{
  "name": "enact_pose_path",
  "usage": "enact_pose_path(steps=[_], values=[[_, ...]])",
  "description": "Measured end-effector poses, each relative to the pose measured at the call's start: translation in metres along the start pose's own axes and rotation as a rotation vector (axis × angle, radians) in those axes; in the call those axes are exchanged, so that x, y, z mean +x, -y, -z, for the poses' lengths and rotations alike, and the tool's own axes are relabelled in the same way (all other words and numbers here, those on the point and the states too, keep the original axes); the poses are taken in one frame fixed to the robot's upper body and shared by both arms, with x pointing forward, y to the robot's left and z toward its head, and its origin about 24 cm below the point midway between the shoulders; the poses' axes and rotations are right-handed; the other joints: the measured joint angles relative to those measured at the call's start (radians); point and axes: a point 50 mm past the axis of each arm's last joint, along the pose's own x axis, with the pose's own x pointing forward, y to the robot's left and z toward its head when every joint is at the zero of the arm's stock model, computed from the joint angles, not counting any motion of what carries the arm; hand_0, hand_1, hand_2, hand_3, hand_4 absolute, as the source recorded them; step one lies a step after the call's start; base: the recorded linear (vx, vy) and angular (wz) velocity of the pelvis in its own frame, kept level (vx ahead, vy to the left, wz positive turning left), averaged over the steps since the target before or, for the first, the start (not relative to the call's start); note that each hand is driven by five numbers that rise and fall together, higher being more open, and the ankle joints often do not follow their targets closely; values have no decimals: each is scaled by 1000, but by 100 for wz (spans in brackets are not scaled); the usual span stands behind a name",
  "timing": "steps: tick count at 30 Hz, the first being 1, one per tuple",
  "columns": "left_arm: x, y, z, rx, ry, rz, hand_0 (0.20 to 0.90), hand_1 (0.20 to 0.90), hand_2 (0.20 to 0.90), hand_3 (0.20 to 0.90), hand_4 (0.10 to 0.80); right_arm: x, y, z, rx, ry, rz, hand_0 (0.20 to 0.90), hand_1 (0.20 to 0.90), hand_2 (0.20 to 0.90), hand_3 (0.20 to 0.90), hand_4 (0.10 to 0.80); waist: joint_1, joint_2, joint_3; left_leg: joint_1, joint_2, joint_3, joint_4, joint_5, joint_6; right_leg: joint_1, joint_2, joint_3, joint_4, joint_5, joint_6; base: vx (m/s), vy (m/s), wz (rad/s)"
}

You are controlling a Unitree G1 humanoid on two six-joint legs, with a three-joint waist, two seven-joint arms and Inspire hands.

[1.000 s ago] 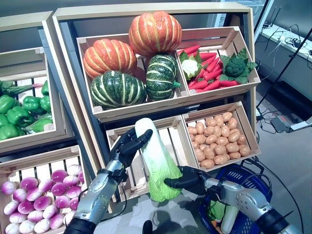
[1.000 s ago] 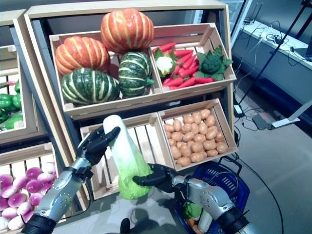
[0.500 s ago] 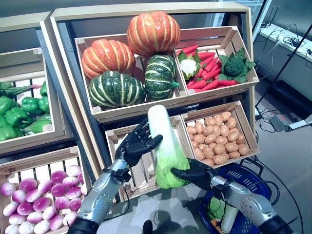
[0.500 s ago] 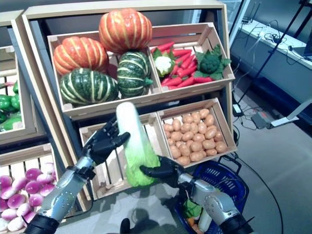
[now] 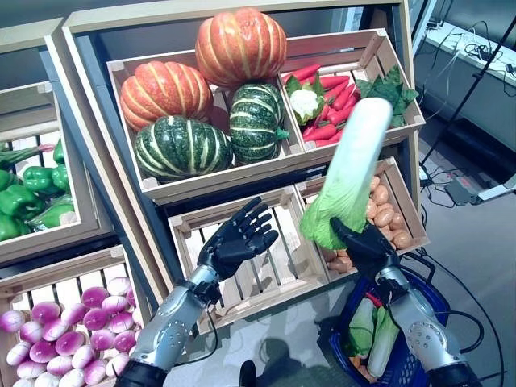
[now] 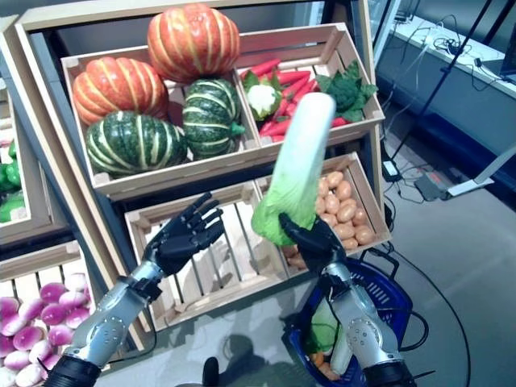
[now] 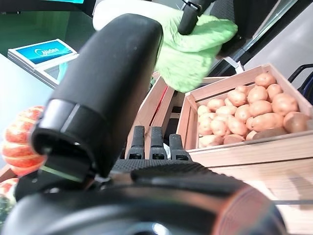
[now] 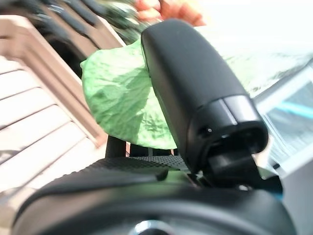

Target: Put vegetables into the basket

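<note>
My right hand [image 5: 360, 243] is shut on the leafy green end of a long white and green cabbage [image 5: 348, 173]. It holds it tilted up in front of the potato crate, above the blue basket [image 5: 427, 297] on the floor. The cabbage also shows in the right eye view [image 6: 295, 169] and in the right wrist view [image 8: 124, 110]. My left hand [image 5: 236, 241] is open and empty, fingers spread, in front of the empty slatted crate [image 5: 274, 266]. The basket holds green and white leafy vegetables [image 5: 373, 332] and something orange.
A wooden stand [image 5: 242, 173] with crates of vegetables rises right in front of me. The potato crate [image 5: 387, 218] is just behind the cabbage. A second stand [image 5: 40, 234] is at the left. Grey floor with cables lies at the right.
My left hand has let go of the cabbage and opened. My right hand has carried the cabbage up and to the right, tilting it upright over the basket. The camera has shifted a little.
</note>
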Motion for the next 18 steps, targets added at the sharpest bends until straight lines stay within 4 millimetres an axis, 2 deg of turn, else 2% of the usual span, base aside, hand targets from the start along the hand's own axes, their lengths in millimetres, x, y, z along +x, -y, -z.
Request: enact_pose_path(steps=[3,6,11,13,15,18], values=[[-1,-1,0,-10,3,-3,900,900,900,900,800,-2,15,-6,78,103,123,300,300,300,300,400,-3,-1,11,-7,1,13,0,0,2,-22,-2,23,13,0,0,-144,14,-17],[0,1,-4,-4,21,7,900,900,900,900,800,-6,34,-19,84,210,244,300,300,300,300,400,-2,5,41,-38,5,23,1,7,5,-69,4,33,35,1,2,-227,-3,-11],[3,-1,-15,5,53,13,900,900,900,900,800,-18,94,-45,233,404,547,300,300,300,300,400,0,11,159,-110,2,19,16,23,13,-155,4,47,85,1,3,-177,-29,-1],[7,1,-25,18,100,27,900,900,900,900,800,-21,111,-53,283,465,629,300,300,300,300,400,2,22,220,-153,3,16,51,24,14,-195,4,46,120,-2,3,-211,-56,8],[16,7,-40,45,159,58,900,900,900,900,800,-19,119,-60,295,494,688,300,300,300,300,400,2,35,282,-205,5,-2,90,23,14,-249,3,43,179,-20,-1,-153,-62,14],[29,17,-59,75,234,105,900,900,900,900,800,-7,118,-61,340,494,714,300,300,300,300,400,9,46,362,-260,8,-9,147,22,13,-329,-2,43,299,-62,-7,-149,-59,9]])
